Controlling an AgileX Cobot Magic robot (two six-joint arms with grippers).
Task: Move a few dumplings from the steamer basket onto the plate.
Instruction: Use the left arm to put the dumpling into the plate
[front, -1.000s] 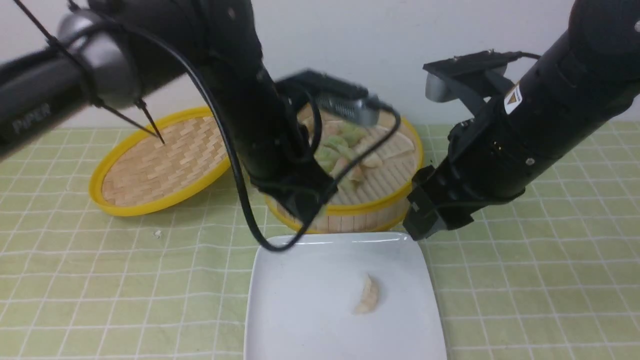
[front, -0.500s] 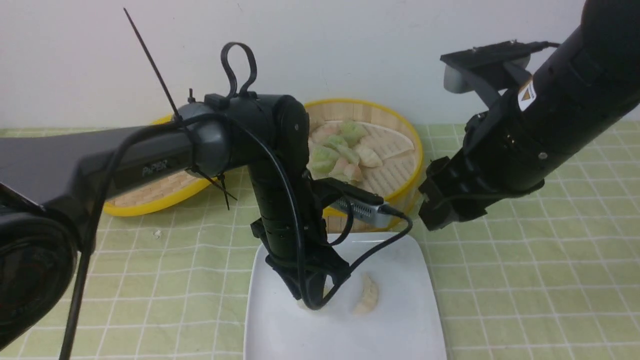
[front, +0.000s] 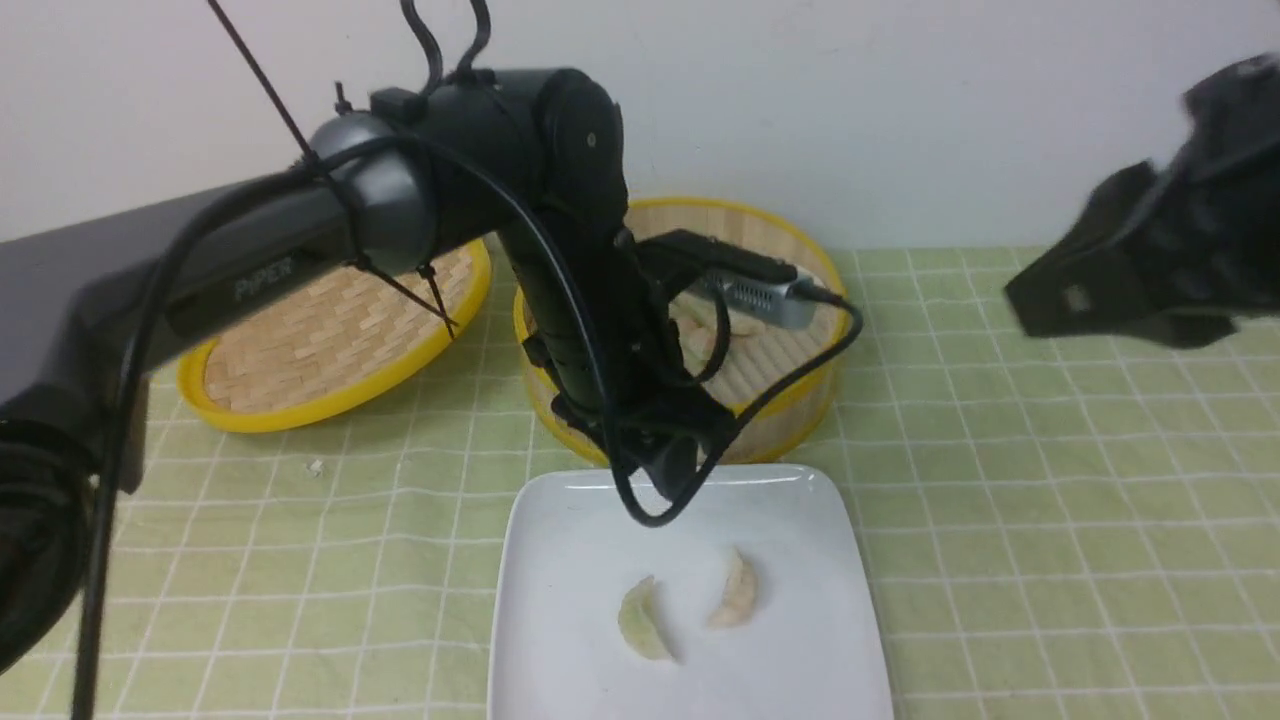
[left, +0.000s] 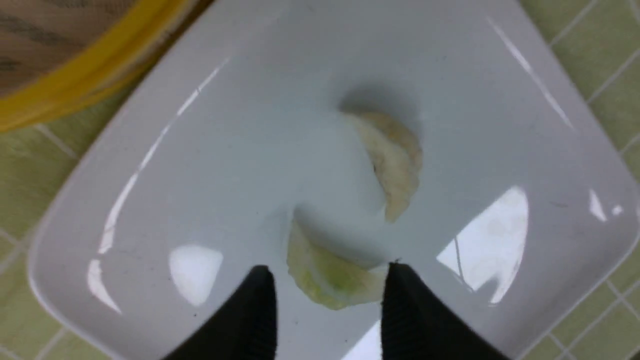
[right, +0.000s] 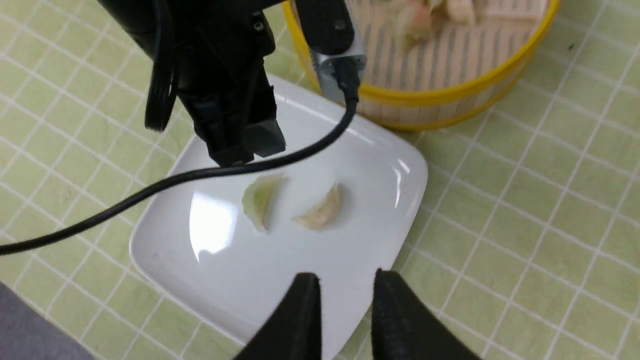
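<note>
Green checked cloth covers the bench, with a plain white wall behind. At the bench's near edge, a light green dumpling and a pale dumpling lie on the glossy white square plate, the green one to the robot's left, close beside the other but not touching it. Just beyond the plate's far edge stands the round steamer basket. More dumplings rest on its slatted floor, mostly hidden by the arm in the front view. The left claw hangs over the far part of the plate with its fingers spread and nothing between them; its own camera looks down past both fingertips at the green dumpling lying below. The right claw is off to the robot's right, raised over the cloth and blurred in the front view, its fingers a narrow gap apart and holding nothing. A flat woven lid with a yellow rim lies on the cloth to the left of the basket.
</note>
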